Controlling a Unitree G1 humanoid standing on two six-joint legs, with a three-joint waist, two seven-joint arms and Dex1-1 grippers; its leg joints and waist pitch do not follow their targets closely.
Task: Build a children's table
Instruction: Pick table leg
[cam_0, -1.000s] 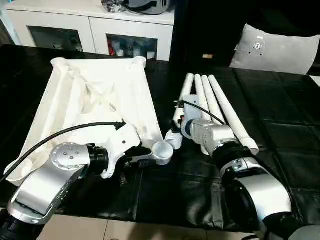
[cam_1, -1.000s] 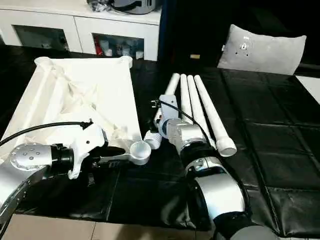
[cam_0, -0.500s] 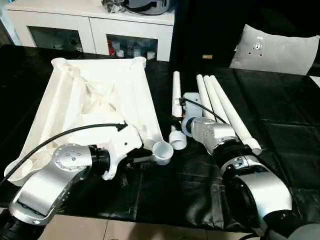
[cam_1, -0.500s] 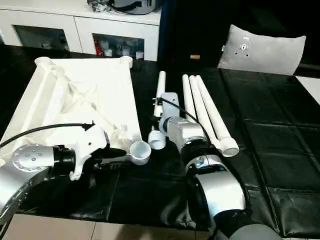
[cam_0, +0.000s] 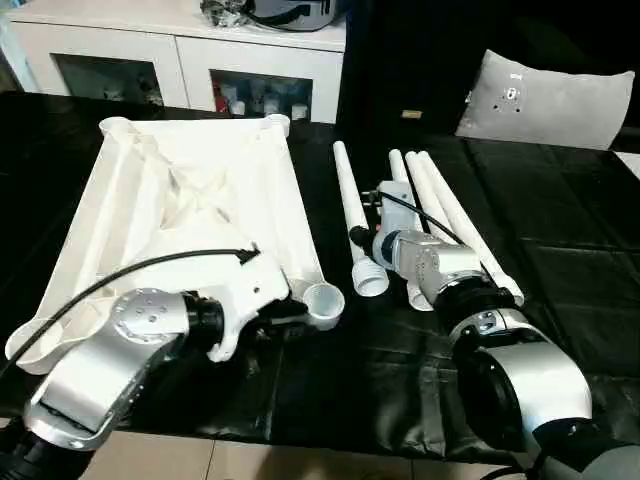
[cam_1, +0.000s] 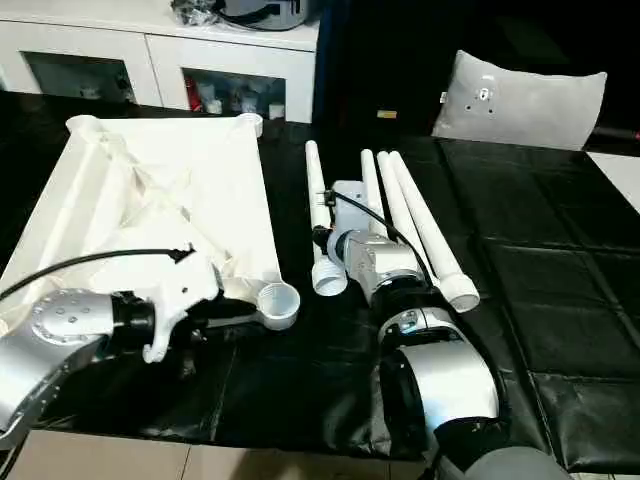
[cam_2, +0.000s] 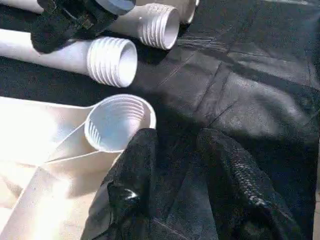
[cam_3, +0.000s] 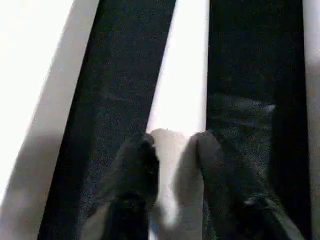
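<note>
— Where is the table top (cam_0: 200, 200) placed?
— It is laid ribs up on the black bench (cam_0: 560, 230), at ten o'clock. Its near corner socket (cam_2: 117, 122) is met by the left gripper (cam_2: 175, 145), whose fingers are held apart.
— And the legs?
— One leg (cam_1: 320, 215) is clamped by the right gripper (cam_3: 172, 142); three legs (cam_1: 420, 230) are left just beside it, at two o'clock.

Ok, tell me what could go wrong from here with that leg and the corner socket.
1. The held leg lies low, its threaded end beside the upward-facing corner socket, not over it. It may knock the rim or cross-thread.
2. The left pincer is open by the socket, so the table top could slide if pushed.
3. With the right pincer near the threaded end, the leg's far end could swing into the other legs.
</note>
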